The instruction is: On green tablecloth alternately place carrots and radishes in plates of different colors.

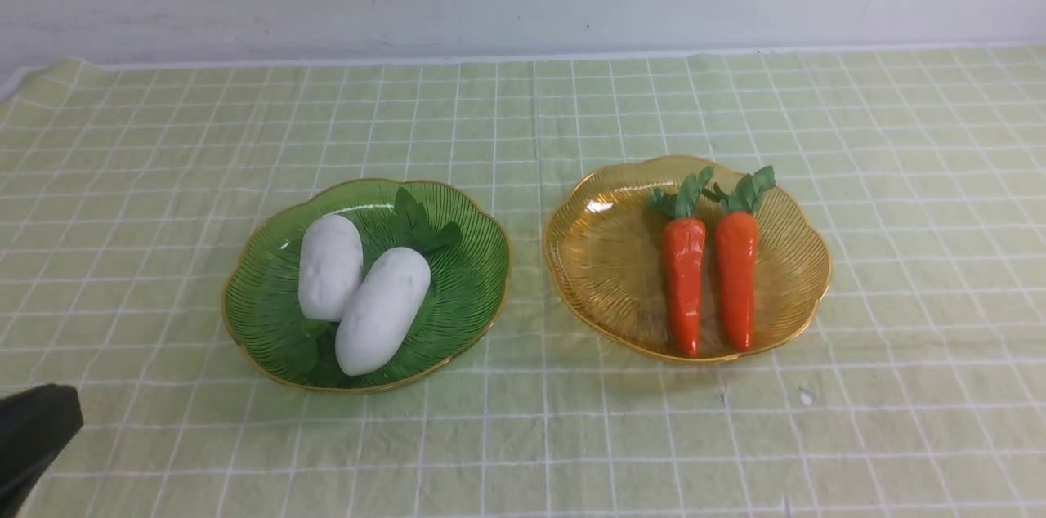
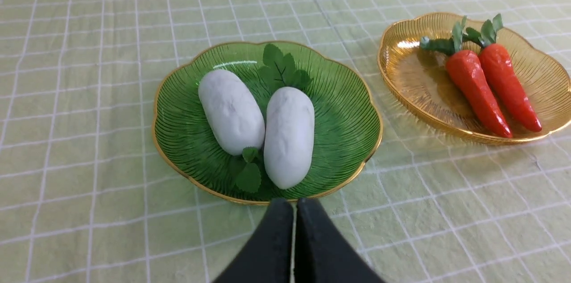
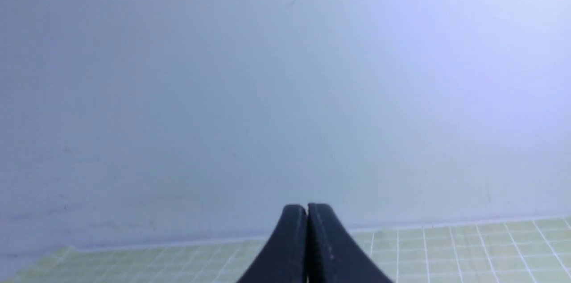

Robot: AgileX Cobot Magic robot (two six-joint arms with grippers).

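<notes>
Tablecloth (image 1: 523,436), pale green with a white grid, slightly wrinkled, covering the worktop. Two scalloped, gold-rimmed plates stand side by side near its middle, close but apart.

Green plate (image 1: 482,273), on the robot's left, holds two white radishes. The left radish (image 1: 330,266) and the right radish (image 1: 382,310) lie touching along their sides. One leafy top shows toward the far rim, the other toward the near rim.

Amber plate (image 1: 609,265), on the robot's right, holds two orange carrots. The left carrot (image 1: 684,281) and the right carrot (image 1: 737,281) lie parallel, just beside each other near the plate's middle. Their green tops point to the far rim and their tips to the near rim.

Left claw (image 2: 294,202): fingers pressed together, gripping nothing, pointing toward the green plate. The front view shows only a dark part of it at the lower left corner, well apart from the plate.

Right claw (image 3: 307,206): fingers pressed together, gripping nothing, facing the pale wall (image 3: 285,73) above the cloth's far edge.
</notes>
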